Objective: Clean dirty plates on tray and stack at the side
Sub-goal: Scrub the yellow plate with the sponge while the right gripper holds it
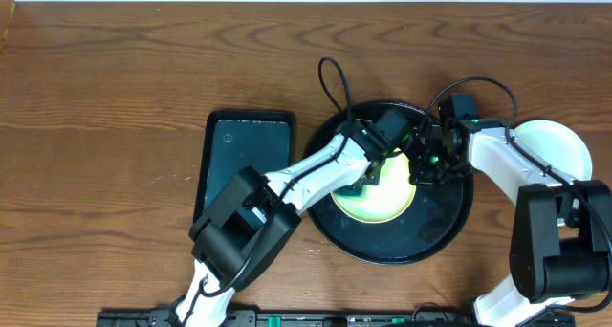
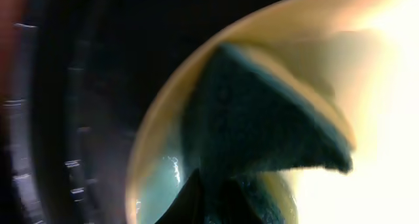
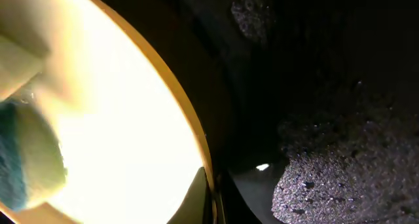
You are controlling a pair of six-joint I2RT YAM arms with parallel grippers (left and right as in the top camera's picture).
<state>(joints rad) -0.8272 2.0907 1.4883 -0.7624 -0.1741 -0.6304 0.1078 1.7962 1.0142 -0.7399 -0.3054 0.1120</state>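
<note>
– Wooden table (image 1: 115,78) from above, brown grain all across. What sits on it?
– At the left a rectangular teal tray (image 1: 249,160). Right of it is the round black tray (image 1: 449,222), and the pale yellow plate (image 1: 382,207) lies inside that, towards its left half. A white plate (image 1: 559,141) lies off the tray at the far right, partly hidden behind the right arm.
– And the arms?
– Both reach over the black tray. The left gripper (image 1: 368,179) is above the yellow plate with a dark sponge (image 1: 356,186) under it. The right gripper (image 1: 427,169) is at the plate's right rim.
– Left wrist camera next.
– Very close and blurred. The sponge (image 2: 262,126), dark teal with a yellow layer, juts out from the left gripper (image 2: 209,201), whose jaws are clenched on it. It presses down on the pale yellow plate (image 2: 154,139). A wet blue-green patch shows on the plate just beside the sponge. The black tray (image 2: 85,86) fills the left side.
– Right wrist camera?
– The pale yellow plate (image 3: 118,119) glares bright on the left, and its rim curves down to the right gripper (image 3: 209,198) at the bottom edge. The jaws there are closed together with the rim between them, so they look to be pinching the plate. The sponge (image 3: 26,165) shows at the far left on the plate. The speckled floor of the black tray (image 3: 327,86) takes up the right.
</note>
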